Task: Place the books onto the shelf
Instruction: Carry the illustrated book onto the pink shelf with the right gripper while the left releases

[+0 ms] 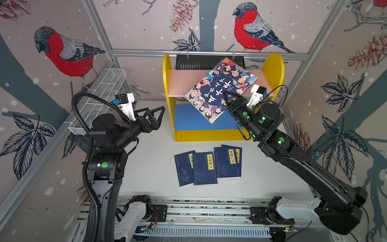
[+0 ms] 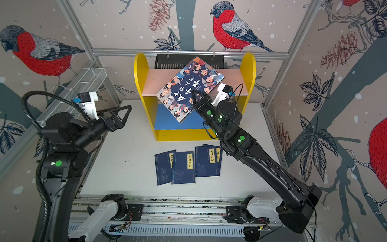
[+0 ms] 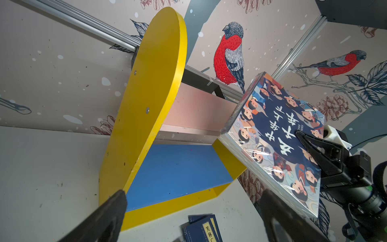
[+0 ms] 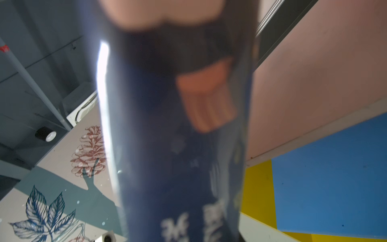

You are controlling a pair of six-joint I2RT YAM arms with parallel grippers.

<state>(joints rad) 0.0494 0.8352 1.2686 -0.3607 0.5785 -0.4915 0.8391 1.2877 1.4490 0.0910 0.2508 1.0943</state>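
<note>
Aloft, right gripper (image 1: pixel 226 95) tight on the illustrated book (image 1: pixel 211 86); left gripper (image 1: pixel 160 116) wide and empty.

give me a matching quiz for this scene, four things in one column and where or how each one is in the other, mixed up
Things:
1 picture book
2 navy books
3 left gripper
4 right gripper

States:
a open, holding nothing
b flat on the table, in front of the shelf
c shut on a book
d tilted in the air, by the shelf

Pairs: 1-d, 2-b, 3-a, 4-c
</note>
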